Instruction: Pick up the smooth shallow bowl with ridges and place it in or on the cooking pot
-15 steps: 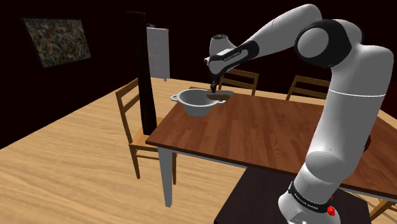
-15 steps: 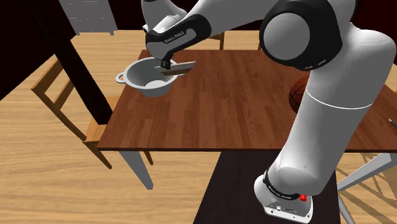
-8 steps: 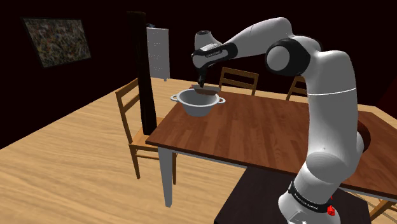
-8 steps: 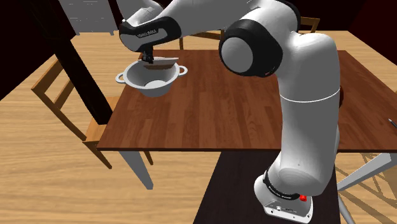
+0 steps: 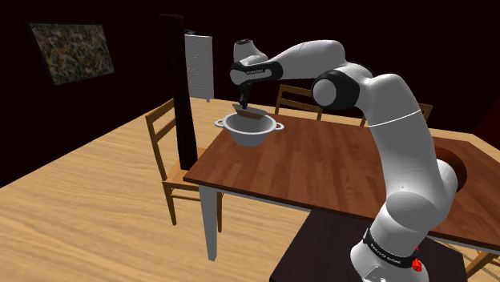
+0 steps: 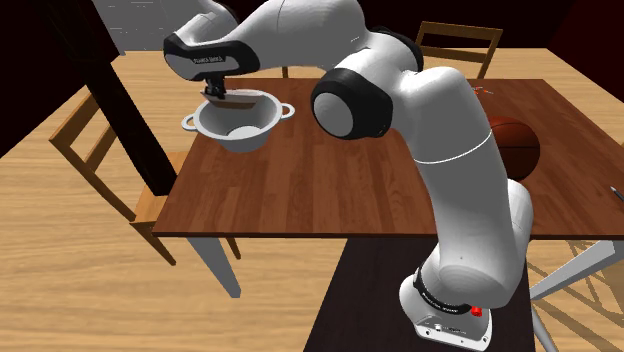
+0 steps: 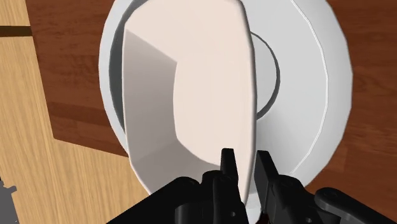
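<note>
Bowl (image 7: 191,83) hangs over the cooking pot (image 7: 305,76), its rim pinched between the two black fingers (image 7: 227,162) of the gripper (image 7: 245,159), one finger on each side of the thin edge. In the wrist view its pale inside faces sideways rather than upward, so it is carried tilted, and the white pot's round opening lies beneath and around it. In the shoulder view the bowl (image 5: 250,114) looks brown on the outside and sits just above the rim of the pot (image 5: 252,134), which stands near the far corner of the wooden table (image 5: 336,168). The second exterior view agrees: the gripper (image 6: 217,90) holds the bowl (image 6: 235,97) over the pot (image 6: 250,135), close to the rim on the side away from the stand. Whether the bowl's lower edge already touches the pot I cannot tell. By my reading, the pick-up and the carry are done, and the bowl is lined up over its target. What looks to be left is a short descent, spreading the fingers to let go, and drawing the hand clear so that the bowl rests in the pot.
</note>
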You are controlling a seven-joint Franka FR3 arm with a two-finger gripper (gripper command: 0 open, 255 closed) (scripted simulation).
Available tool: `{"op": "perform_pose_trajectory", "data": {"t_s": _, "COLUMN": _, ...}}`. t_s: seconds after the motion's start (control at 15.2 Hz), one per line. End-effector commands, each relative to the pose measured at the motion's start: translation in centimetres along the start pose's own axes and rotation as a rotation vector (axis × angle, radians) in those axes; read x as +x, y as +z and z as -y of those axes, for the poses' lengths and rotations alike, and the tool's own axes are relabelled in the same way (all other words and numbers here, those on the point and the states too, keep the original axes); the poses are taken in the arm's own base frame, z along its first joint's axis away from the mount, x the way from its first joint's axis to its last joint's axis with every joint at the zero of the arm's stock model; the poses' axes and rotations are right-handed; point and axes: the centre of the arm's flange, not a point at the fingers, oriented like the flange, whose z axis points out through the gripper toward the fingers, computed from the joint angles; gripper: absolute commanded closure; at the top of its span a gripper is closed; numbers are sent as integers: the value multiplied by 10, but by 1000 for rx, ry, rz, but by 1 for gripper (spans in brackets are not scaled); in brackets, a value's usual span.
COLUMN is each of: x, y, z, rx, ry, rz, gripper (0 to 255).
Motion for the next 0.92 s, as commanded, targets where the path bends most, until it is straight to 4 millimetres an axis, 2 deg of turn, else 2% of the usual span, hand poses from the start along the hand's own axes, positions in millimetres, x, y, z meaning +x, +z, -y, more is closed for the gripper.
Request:
{"op": "perform_pose_trajectory", "data": {"t_s": 0.0, "x": 0, "y": 9, "z": 3, "rx": -1, "ry": 0, "rz": -1, "gripper": 255}}
{"op": "perform_pose_trajectory", "data": {"t_s": 0.86, "x": -3, "y": 73, "z": 27, "rx": -1, "ry": 0, "rz": -1, "gripper": 255}}
